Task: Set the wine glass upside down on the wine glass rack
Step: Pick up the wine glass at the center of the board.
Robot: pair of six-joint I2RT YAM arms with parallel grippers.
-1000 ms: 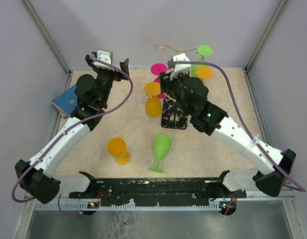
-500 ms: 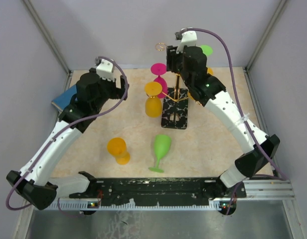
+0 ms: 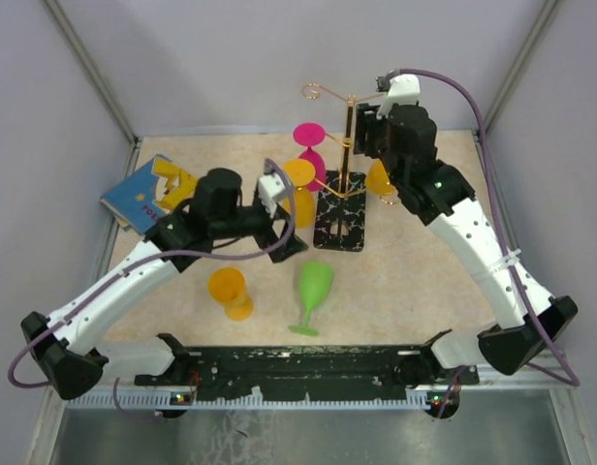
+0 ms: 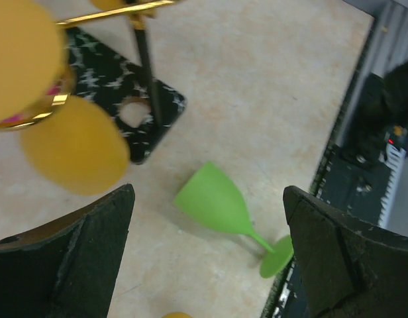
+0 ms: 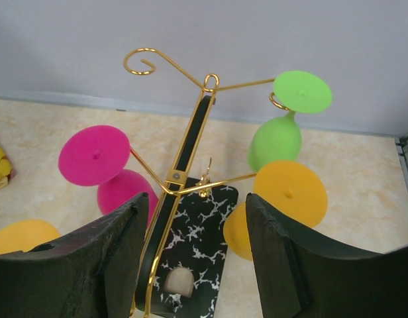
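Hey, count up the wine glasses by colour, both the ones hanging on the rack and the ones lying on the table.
Orange wine glasses: 3
Green wine glasses: 2
Pink wine glass: 1
Total: 6

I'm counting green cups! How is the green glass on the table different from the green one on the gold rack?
The lying green glass is on its side on the table; the hanging green glass is upside down, foot on top. The lying one touches the table; the hanging one dangles from the gold rack. Both are bright green with stems.
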